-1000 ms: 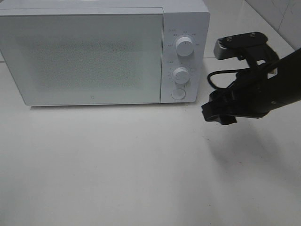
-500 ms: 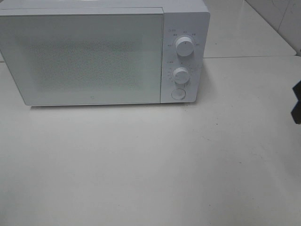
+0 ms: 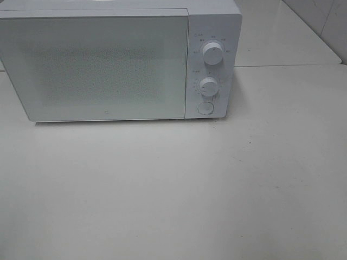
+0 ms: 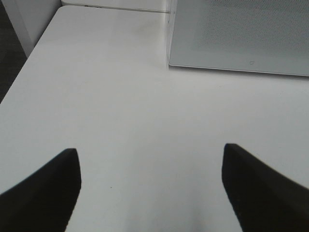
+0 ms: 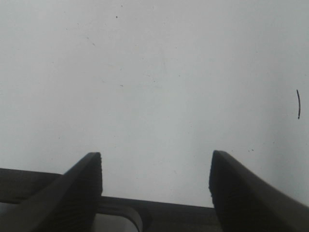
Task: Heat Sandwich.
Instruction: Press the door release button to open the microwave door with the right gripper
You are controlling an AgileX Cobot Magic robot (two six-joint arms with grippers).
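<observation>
Gone from the overhead view is the right arm, which a second ago reached beside the white box-shaped microwave oven (image 3: 119, 59). The oven's frosted door is closed. Below the right gripper (image 5: 155, 154) lies only the bare white tabletop (image 5: 154, 72); its jaws are apart and empty. The left gripper (image 4: 149, 150), jaws wide and empty, has the oven's lower door corner ahead of it. The sandwich shows in no view; it may be inside. Both grippers are probably best kept clear of the door.

A pale, smooth white bench (image 3: 173, 189) carries a white microwave (image 3: 108, 65). The microwave stands toward the far side, left of the middle, with its door shut and facing the near edge. To its right, a faint seam crosses the bench top.
</observation>
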